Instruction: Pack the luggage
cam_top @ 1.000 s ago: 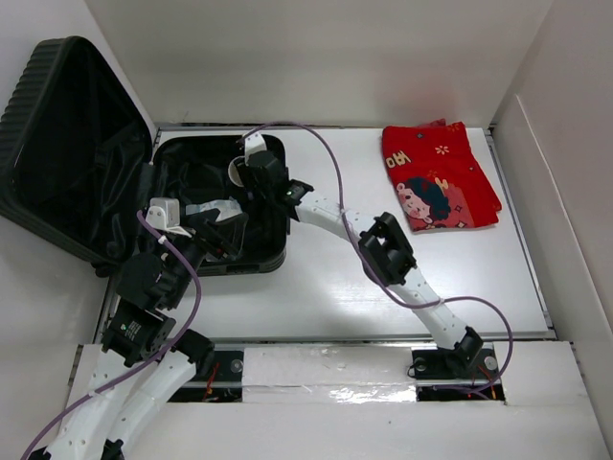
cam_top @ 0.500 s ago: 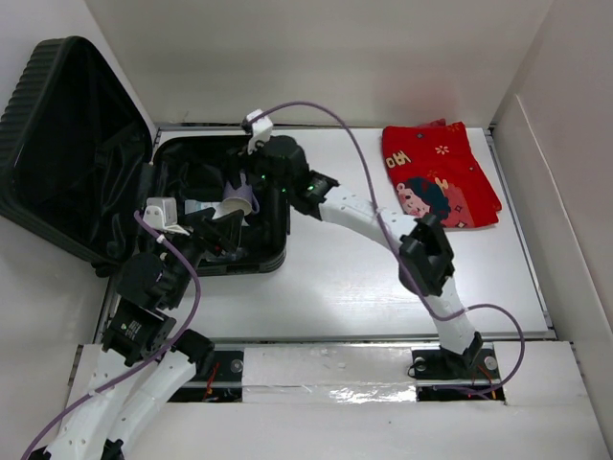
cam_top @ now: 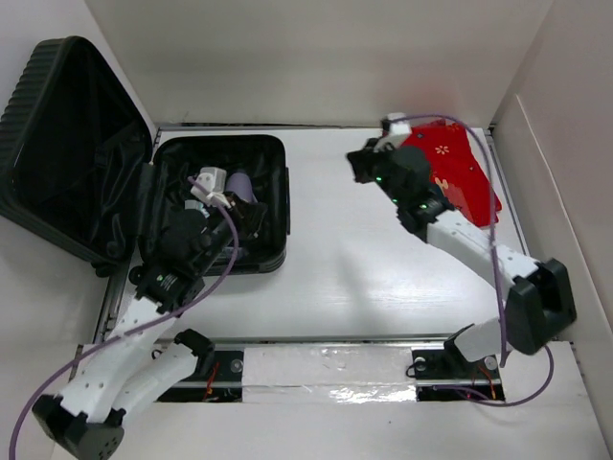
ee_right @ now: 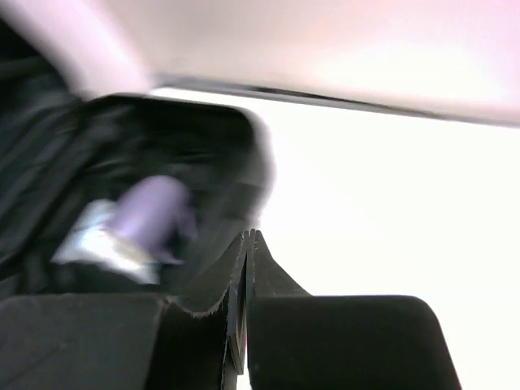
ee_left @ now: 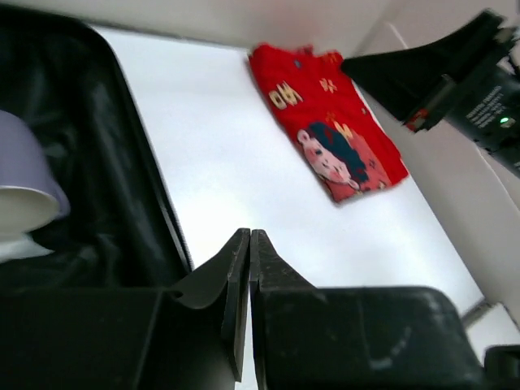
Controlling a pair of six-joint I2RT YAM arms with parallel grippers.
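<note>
The luggage (cam_top: pixel 273 240), a black ribbed hard-shell case, lies open at the left with its lid (cam_top: pixel 57 134) leaning on the left wall. A lavender cup (cam_top: pixel 241 184) rests in its lined base, also showing in the left wrist view as the cup (ee_left: pixel 24 175) and, blurred, as the cup (ee_right: pixel 150 213) in the right wrist view. My left gripper (cam_top: pixel 254 217) hangs over the base near its right rim, shut and empty (ee_left: pixel 249 237). My right gripper (cam_top: pixel 354 163) is over the table beside a folded red garment (cam_top: pixel 458 177), shut with nothing in it (ee_right: pixel 250 236).
The red garment (ee_left: pixel 325 122) with a cartoon print lies at the back right of the white table (cam_top: pixel 345 268). White walls box in the table on three sides. The right arm (ee_left: pixel 455 77) reaches above the garment. Something white (ee_left: pixel 12 244) lies by the cup.
My right gripper pulled out of the luggage and swung right to beside the red garment, shutting. My left gripper moved further over the base and shut. The lavender cup stays in the luggage.
</note>
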